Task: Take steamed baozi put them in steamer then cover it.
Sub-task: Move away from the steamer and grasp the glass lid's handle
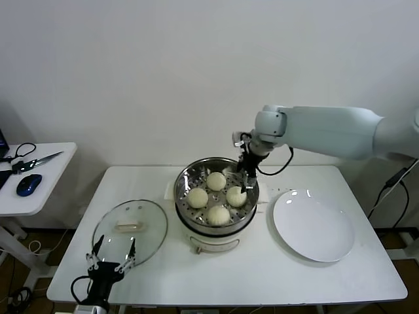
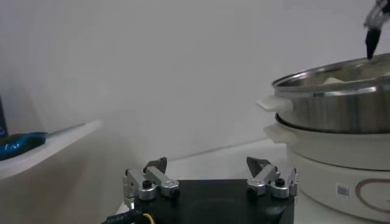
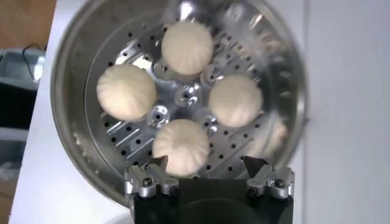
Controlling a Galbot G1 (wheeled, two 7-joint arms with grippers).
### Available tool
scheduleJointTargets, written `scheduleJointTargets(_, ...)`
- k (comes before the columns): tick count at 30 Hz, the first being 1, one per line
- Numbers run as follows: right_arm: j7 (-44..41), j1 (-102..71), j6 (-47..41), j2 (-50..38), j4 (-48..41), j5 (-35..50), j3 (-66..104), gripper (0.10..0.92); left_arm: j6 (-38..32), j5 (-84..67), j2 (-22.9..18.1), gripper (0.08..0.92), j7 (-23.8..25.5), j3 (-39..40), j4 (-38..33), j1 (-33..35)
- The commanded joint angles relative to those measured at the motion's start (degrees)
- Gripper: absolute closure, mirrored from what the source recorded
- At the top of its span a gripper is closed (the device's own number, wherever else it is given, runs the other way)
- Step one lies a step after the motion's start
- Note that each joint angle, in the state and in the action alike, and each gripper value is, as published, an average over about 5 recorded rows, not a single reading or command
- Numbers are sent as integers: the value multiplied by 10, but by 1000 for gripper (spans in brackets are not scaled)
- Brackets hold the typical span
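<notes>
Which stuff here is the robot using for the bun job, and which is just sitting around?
For the job:
- four baozi in the steamer
- glass cover flat on the table
- right hand, open over the buns

Lying about:
- empty white plate
- blue mouse and scissors on the side table

A white desk point(image 1: 314, 281) stands before a plain white wall point(image 1: 163, 72). A round white plate point(image 1: 313, 226) lies flat on its right part, bare. To the left, apart from the desk, a higher white side table point(image 1: 46, 176) carries a blue computer mouse point(image 1: 29, 184), a pair of scissors point(image 1: 39, 160) and a black cable point(image 1: 19, 150). More cables point(image 1: 19, 288) lie on the floor beneath it.
</notes>
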Motion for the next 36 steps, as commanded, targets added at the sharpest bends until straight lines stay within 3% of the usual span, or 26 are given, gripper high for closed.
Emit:
scheduleJointTargets(1, 2, 28, 56, -117, 49, 1, 62, 203, -1, 4, 0, 177, 0, -1, 2, 1)
scheduleJointTargets(5, 67, -5, 81, -181, 81, -11, 116, 203, 2, 7, -1, 177, -1, -2, 1, -2)
scheduleJointTargets(8, 168, -77, 133, -248, 117, -13, 178, 203, 3, 20, -2, 177, -3, -4, 1, -8)
scheduleJointTargets(12, 293, -254, 208, -336, 168, -20, 338, 203, -1, 60, -3, 177, -8, -12, 4, -19)
scheduleJointTargets(17, 362, -498, 293, -380, 181, -53, 563, 203, -6, 129, -4, 177, -11, -20, 8, -32)
scheduleJointTargets(25, 385, -790, 344, -336, 190, -118, 901, 203, -15, 312, -14, 177, -7, -38, 2, -43)
scheduleJointTargets(36, 384, -1104, 314, -217, 251, -180, 1216, 203, 6, 600, -10, 177, -18, -14, -7, -54)
